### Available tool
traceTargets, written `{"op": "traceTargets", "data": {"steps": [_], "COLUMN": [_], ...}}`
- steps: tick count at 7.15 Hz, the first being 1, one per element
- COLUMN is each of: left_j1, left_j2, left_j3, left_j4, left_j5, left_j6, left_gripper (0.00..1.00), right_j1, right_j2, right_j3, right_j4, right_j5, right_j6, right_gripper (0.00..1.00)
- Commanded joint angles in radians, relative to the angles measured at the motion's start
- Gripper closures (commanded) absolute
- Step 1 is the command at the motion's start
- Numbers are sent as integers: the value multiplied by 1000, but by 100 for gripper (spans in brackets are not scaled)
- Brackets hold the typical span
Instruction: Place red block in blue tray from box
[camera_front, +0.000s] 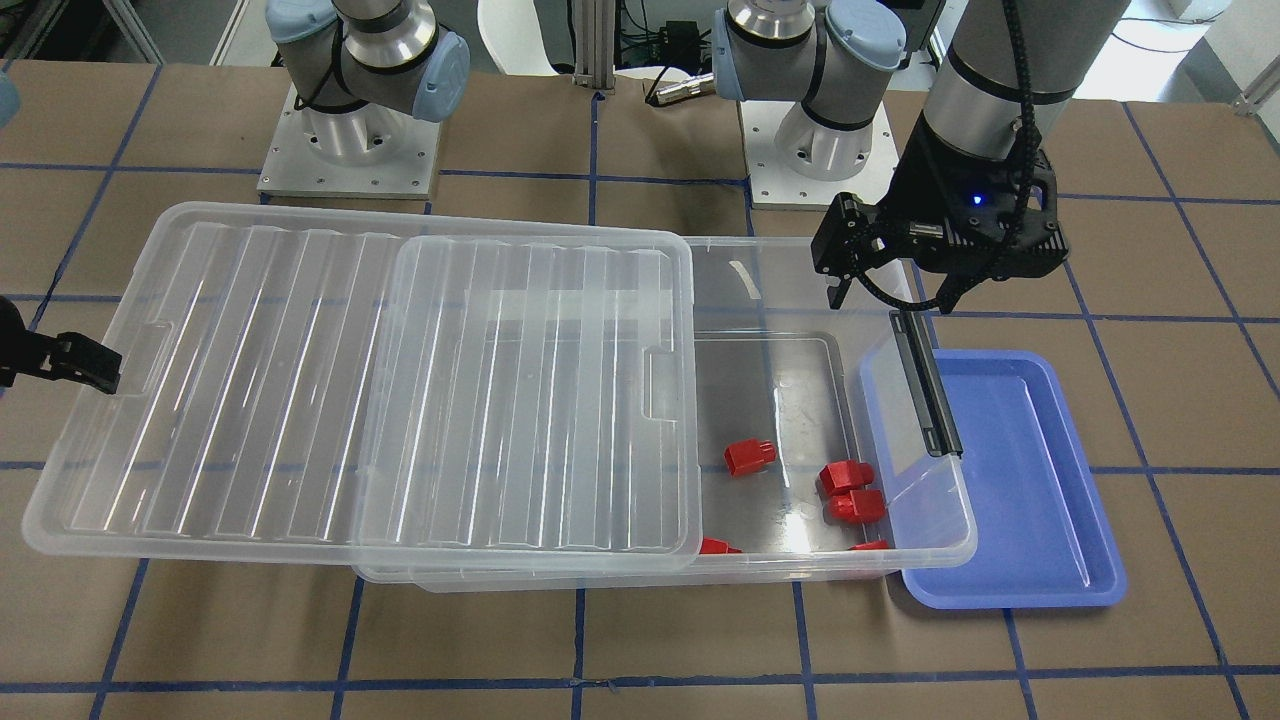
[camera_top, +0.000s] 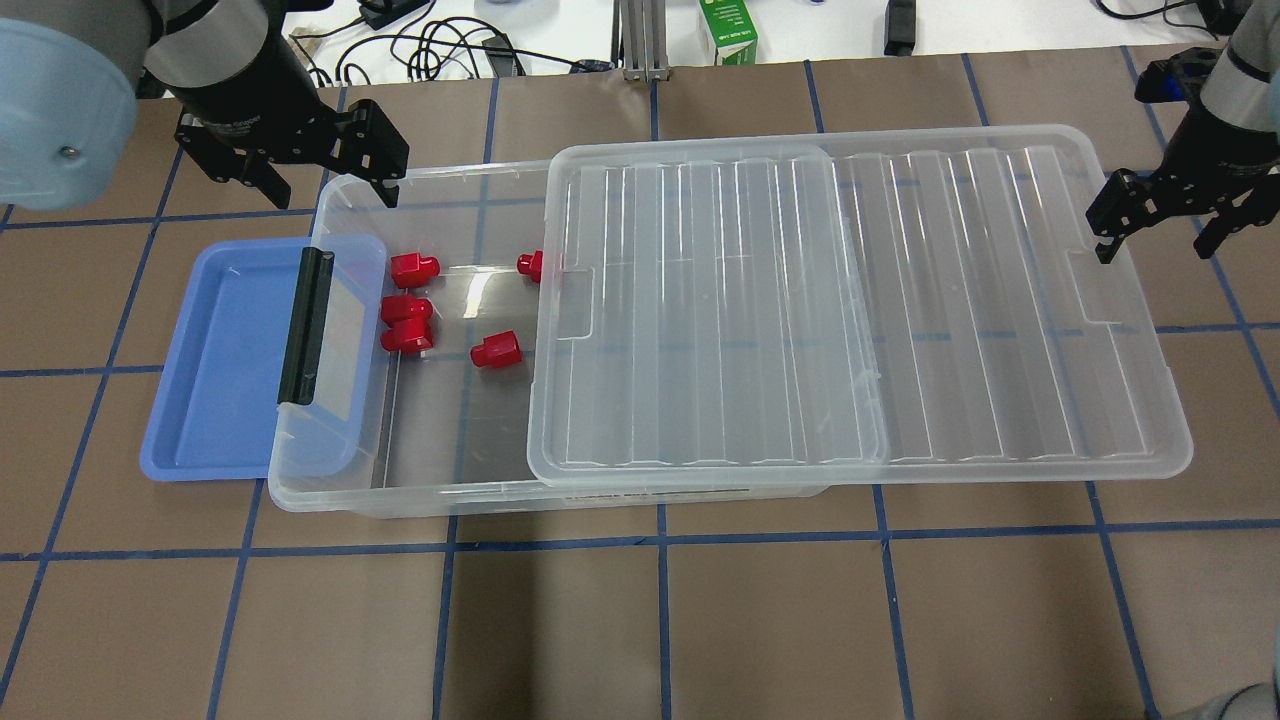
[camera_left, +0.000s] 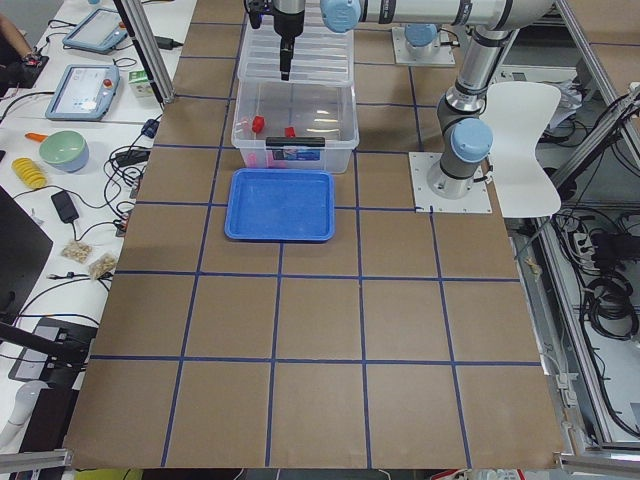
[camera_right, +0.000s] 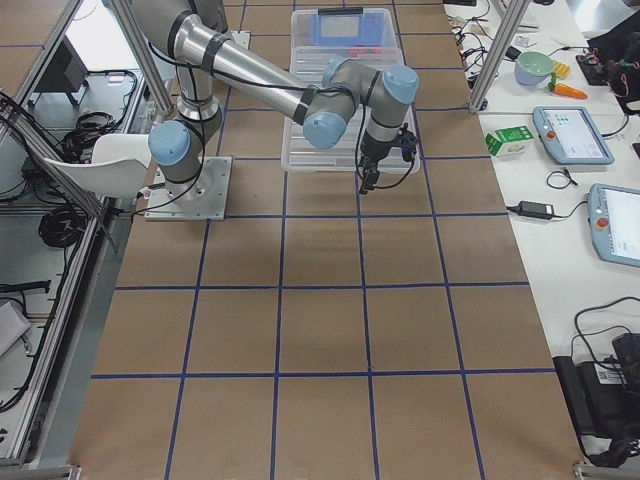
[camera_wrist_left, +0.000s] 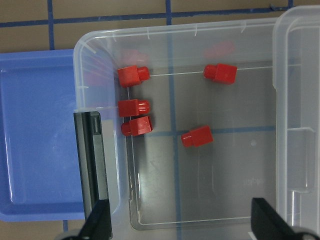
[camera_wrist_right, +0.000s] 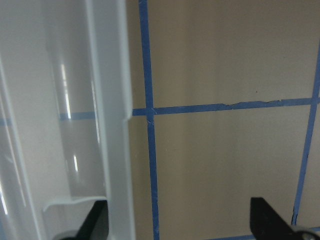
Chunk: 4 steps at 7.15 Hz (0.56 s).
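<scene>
Several red blocks (camera_top: 414, 268) lie on the floor of the clear box (camera_top: 420, 500), at its uncovered left end; they also show in the left wrist view (camera_wrist_left: 134, 76). The ribbed lid (camera_top: 850, 300) is slid to the right and overhangs the box. The black latch bar (camera_top: 305, 325) stands over the blue tray (camera_top: 215, 360), whose visible floor is bare. My left gripper (camera_top: 325, 170) is open and empty above the box's far left corner. My right gripper (camera_top: 1160, 225) is open and empty at the lid's right end.
A green carton (camera_top: 730, 30) and cables lie past the table's far edge. The two arm bases (camera_front: 350, 140) stand behind the box. Blue tape lines grid the brown table top (camera_top: 700, 620).
</scene>
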Motion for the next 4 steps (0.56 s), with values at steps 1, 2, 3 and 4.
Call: {"op": "traceTargets", "data": {"steps": [1, 2, 3, 4], "left_j1": [-1, -1, -2, -2], "left_j2": [-1, -2, -2, -5], "left_j3": [-2, -2, -2, -2], "left_j4": [0, 0, 0, 3], "left_j5": [0, 0, 0, 0], "left_j6": [0, 0, 0, 0], "left_gripper": [0, 0, 0, 0], "right_j1": [-5, 0, 3, 3], "right_j2": [-3, -11, -21, -29], "right_j3": [4, 4, 3, 1], "right_j4": [1, 2, 13, 22], "right_j5": [5, 7, 8, 11], "right_j6": [-3, 1, 3, 4], "right_gripper": [0, 0, 0, 0]}}
